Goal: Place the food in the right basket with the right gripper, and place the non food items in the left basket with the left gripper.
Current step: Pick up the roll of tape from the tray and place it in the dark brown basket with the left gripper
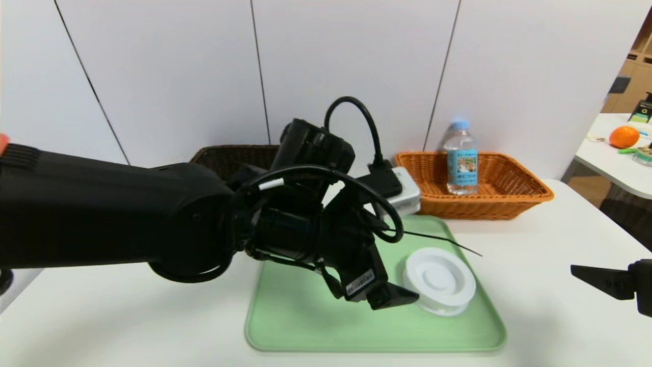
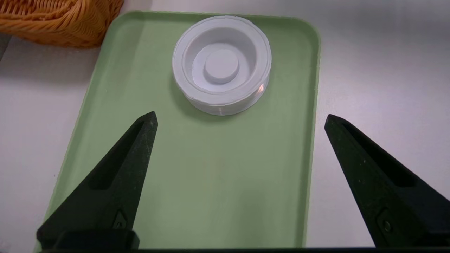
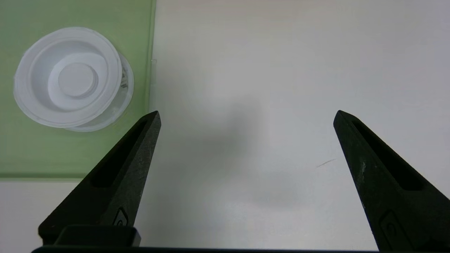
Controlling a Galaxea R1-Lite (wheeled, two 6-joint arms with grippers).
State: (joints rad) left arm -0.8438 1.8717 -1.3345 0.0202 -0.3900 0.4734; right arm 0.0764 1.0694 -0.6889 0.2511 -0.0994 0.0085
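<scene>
The water bottle with its light-blue cap stands upright inside the orange right basket. A round white ringed lid lies on the green tray, toward its right side. My left gripper hovers over the tray just left of the lid, open and empty; in the left wrist view the gripper has the lid ahead of its wide-spread fingers. My right gripper is open over bare table at the right edge. The dark left basket is mostly hidden behind my left arm. No cup shows.
A grey box with a black cable is part of my left arm's wrist. A second table at far right carries an orange fruit. White wall panels stand close behind the baskets.
</scene>
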